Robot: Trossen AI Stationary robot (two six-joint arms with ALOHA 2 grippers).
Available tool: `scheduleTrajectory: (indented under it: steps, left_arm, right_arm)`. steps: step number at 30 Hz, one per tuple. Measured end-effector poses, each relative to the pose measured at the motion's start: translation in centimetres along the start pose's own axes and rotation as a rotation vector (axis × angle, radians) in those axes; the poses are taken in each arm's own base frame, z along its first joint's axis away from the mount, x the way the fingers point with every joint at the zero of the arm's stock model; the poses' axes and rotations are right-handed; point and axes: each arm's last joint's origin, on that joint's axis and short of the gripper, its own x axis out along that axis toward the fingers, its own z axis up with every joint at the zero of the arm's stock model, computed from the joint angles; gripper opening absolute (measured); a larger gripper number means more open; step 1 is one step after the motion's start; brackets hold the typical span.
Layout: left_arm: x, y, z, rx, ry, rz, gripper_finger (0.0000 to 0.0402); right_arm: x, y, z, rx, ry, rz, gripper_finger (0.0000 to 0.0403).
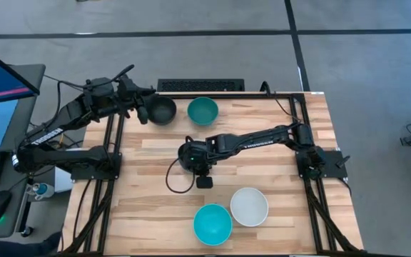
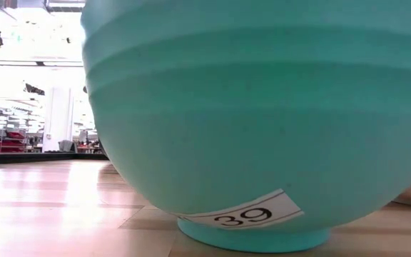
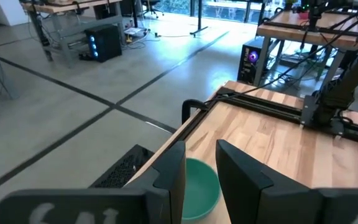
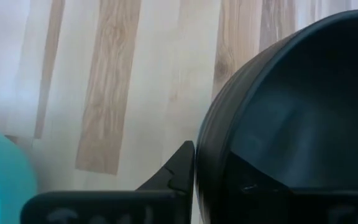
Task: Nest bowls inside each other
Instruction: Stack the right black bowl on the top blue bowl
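Observation:
Five bowls show in the high view. A black bowl [image 1: 163, 111] and a teal-green bowl [image 1: 203, 111] stand at the far edge. A cyan-blue bowl [image 1: 212, 223] and a white bowl [image 1: 249, 206] stand near the near edge. The cyan-blue bowl [image 2: 248, 107] fills the low view and rests on its foot. A second black bowl [image 1: 188, 154] is at mid-table under my right gripper [image 1: 193, 155], which is shut on it. My left gripper [image 1: 143, 112] is high above the table. Its fingers are apart, with the teal-green bowl [image 3: 201, 186] showing between them. A sixth bowl is not in view. My left gripper [image 3: 201, 152] shows at the far black bowl's left rim in the high view; I cannot tell whether it touches it, since its own fingers hide the bowl in the wrist view. My right gripper [image 4: 207, 155] pinches the mid-table black bowl's wall at the rim [image 4: 207, 134], one finger [image 4: 179, 168] outside and one finger [image 4: 260, 186] inside. It comes from above, pointing down. The bowl's mouth faces up; whether its foot is on the table I cannot tell.
A black cable [image 1: 173, 178] loops out from the right gripper. A black frame rail [image 1: 212, 94] runs along the table's far edge, and a keyboard [image 1: 200, 86] lies beyond it. Bare wood [image 1: 148, 207] lies to the left of the near bowls.

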Motion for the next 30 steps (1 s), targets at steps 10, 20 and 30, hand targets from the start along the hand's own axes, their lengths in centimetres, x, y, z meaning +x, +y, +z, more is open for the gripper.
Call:
scheduleTrajectory:
  steps: [10,20,30]
  left_arm:
    - [0.0,0.0,0.0,-0.005,0.000,-0.001,0.0080]
    - [0.0,0.0,0.0,-0.006,0.000,-0.001,0.0080]
    - [0.0,0.0,0.0,-0.007,0.000,-0.003,0.0080]
  right_arm:
    - [0.1,1.2,-0.5,-0.081,0.071,-0.154,0.0015]
    - [0.1,1.2,-0.9,-0.066,0.106,-0.115,0.0016]
    - [-0.1,-0.6,-0.8,0.006,0.075,-0.022,0.0127]
